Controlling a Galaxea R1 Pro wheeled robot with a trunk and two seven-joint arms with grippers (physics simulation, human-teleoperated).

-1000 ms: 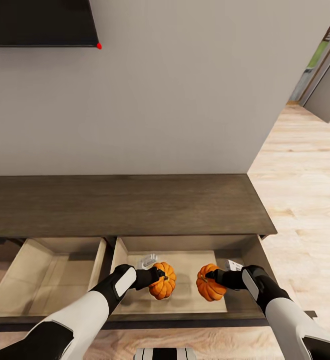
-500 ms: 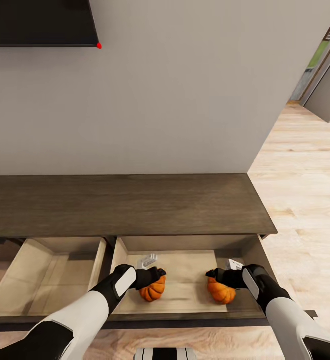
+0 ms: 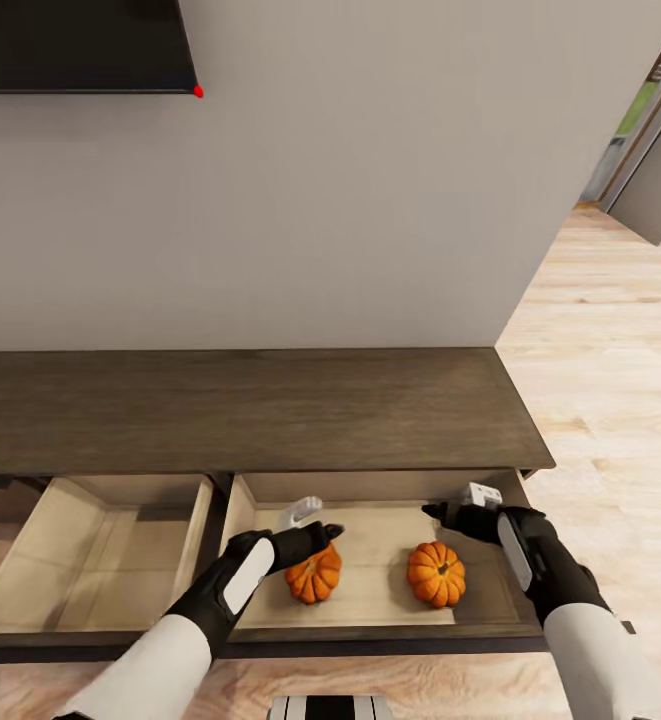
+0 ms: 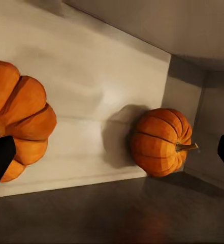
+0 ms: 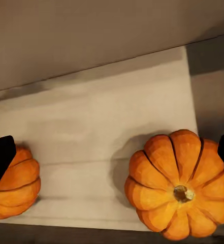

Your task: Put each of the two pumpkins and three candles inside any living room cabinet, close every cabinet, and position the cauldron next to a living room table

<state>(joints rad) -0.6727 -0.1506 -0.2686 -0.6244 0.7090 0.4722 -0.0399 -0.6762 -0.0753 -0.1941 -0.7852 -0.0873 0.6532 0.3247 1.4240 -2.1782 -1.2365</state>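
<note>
Pumpkins [image 3: 314,576] [image 3: 436,574] sit apart inside the cabinet [image 3: 270,410]'s open right drawer [image 3: 375,545]. Left claw [image 3: 322,533] and right claw [image 3: 440,513] hover above them, both spread and empty.

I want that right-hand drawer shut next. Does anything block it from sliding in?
Only the two arms do. Both orange ribbed pumpkins sit on the open drawer's pale floor, below its rim; the left gripper and right gripper hover above it, fingers apart.

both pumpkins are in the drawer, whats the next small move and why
Probably lift both arms clear of the open drawer. Both pumpkins sit free on its floor, and the left claw and right claw are open above them, so nothing is left to release before fetching candles.
</note>
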